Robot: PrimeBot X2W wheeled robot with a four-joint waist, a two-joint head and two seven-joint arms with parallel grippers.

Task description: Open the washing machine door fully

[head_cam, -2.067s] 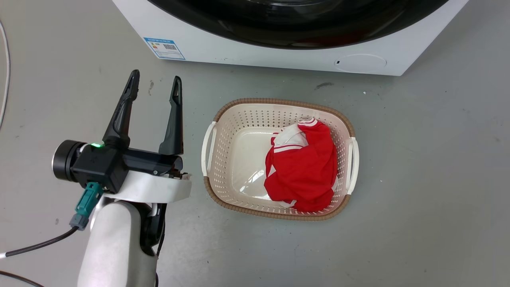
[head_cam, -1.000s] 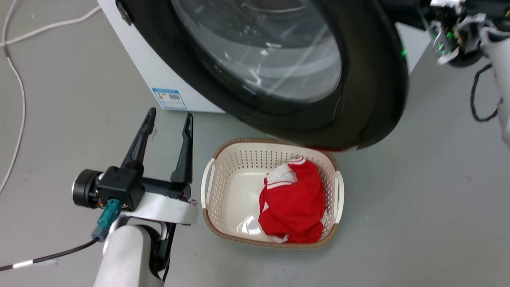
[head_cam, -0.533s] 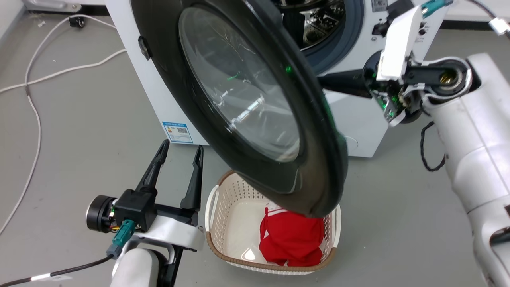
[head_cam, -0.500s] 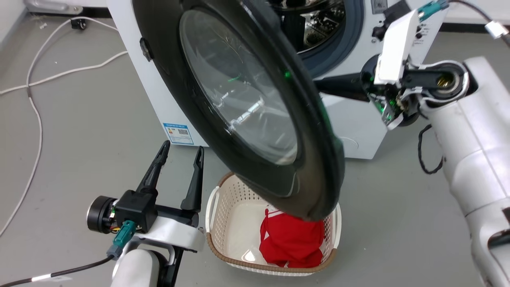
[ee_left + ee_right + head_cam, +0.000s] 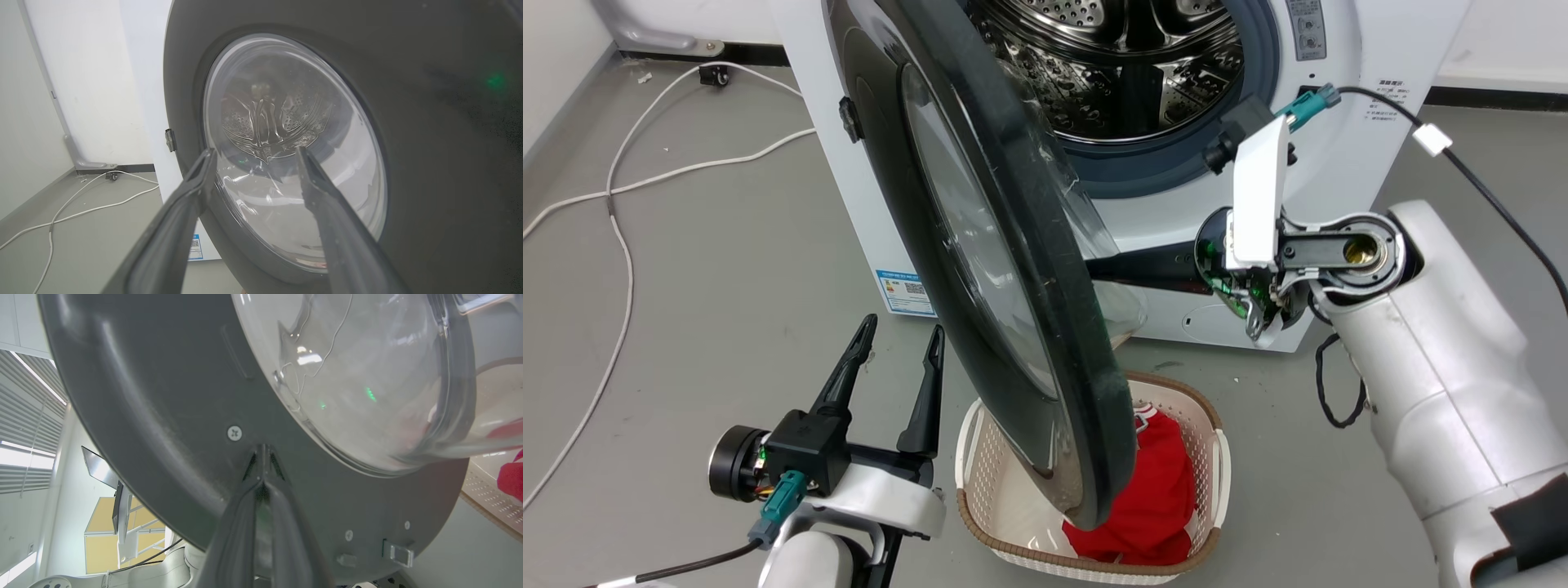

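**Item 1, lower left of the head view: left pincer.** Released and empty, fingers spread and pointing up the frame. It sits apart from the door, on the door's outer side. Through its wrist camera you look between the two fingers straight at the outer glass.

**Item 2, centre: washing machine door.** It is partly open and seen nearly edge-on. Its long line runs from the upper left of the frame, where it meets the washing machine, down to the lower centre. Its free edge hangs above the laundry basket and the red garment. You see the steel drum exposed behind it at top centre.

**Item 3, right of centre: right pincer.**
- State: clenched, fingers pressed together with nothing between them.
- Position: in its wrist view, the tips meet the door's dark inner face, below the glass bowl and just beside a screw. In the head view its fingers reach leftward from the right forearm and pass behind the door's rim.

**Note for your next move.** The door lies directly ahead of the right pincer's tips, so this arm is the one placed to work it. The remaining swing probably has to go toward frame left. That carries the outer face toward the left pincer, so watch that clearance.
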